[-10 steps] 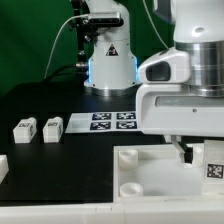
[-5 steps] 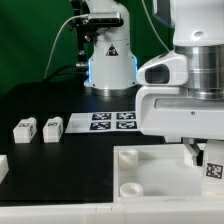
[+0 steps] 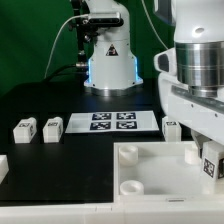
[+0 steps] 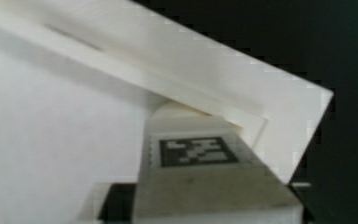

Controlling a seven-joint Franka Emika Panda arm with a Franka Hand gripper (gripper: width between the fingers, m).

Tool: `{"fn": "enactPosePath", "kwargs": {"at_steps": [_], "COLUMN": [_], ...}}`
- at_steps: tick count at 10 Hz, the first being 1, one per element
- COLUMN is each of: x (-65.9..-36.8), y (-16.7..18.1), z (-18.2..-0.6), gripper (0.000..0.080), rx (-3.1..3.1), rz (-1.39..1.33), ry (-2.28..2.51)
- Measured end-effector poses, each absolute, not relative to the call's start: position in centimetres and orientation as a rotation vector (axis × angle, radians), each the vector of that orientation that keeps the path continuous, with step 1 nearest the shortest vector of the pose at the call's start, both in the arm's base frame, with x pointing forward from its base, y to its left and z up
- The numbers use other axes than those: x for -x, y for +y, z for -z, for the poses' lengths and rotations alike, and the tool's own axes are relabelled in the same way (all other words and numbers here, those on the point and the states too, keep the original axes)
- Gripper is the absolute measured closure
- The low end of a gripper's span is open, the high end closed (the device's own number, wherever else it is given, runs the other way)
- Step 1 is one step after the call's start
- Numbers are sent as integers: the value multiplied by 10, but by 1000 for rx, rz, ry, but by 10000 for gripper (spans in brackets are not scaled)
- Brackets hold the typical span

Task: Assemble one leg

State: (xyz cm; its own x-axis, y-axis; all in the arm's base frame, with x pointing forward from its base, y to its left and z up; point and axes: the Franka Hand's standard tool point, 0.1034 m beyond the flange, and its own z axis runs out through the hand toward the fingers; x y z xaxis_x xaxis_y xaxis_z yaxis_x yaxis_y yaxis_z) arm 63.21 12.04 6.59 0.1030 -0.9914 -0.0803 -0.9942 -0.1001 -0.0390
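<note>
My gripper is shut on a leg, a stubby white block with a black-and-white tag, and holds it at a corner of the large white tray-like part. Dark fingers flank the leg on both sides. In the exterior view the gripper and the held leg are at the right end of the tray-like part. Two loose legs lie on the black table at the exterior view's left. Another small white block shows just behind the hand.
The marker board lies on the table in the middle, in front of the arm's white base. The arm's bulky wrist covers the exterior view's right. A white block sits at the left edge.
The hand has turned about its axis over the tray-like part's right corner. The held leg stays in about the same place. The small block behind the hand has come into view.
</note>
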Motion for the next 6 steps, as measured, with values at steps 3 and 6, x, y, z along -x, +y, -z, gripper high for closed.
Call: {"fn": "enactPosePath", "kwargs": {"at_steps": [3,6], "x": [-633,-629], "y": [119,117], "z": [-64,-63], "gripper": [508,506], "rx": [1743,1731], "rz": [-23,-14], "ry": [2495,2523]}}
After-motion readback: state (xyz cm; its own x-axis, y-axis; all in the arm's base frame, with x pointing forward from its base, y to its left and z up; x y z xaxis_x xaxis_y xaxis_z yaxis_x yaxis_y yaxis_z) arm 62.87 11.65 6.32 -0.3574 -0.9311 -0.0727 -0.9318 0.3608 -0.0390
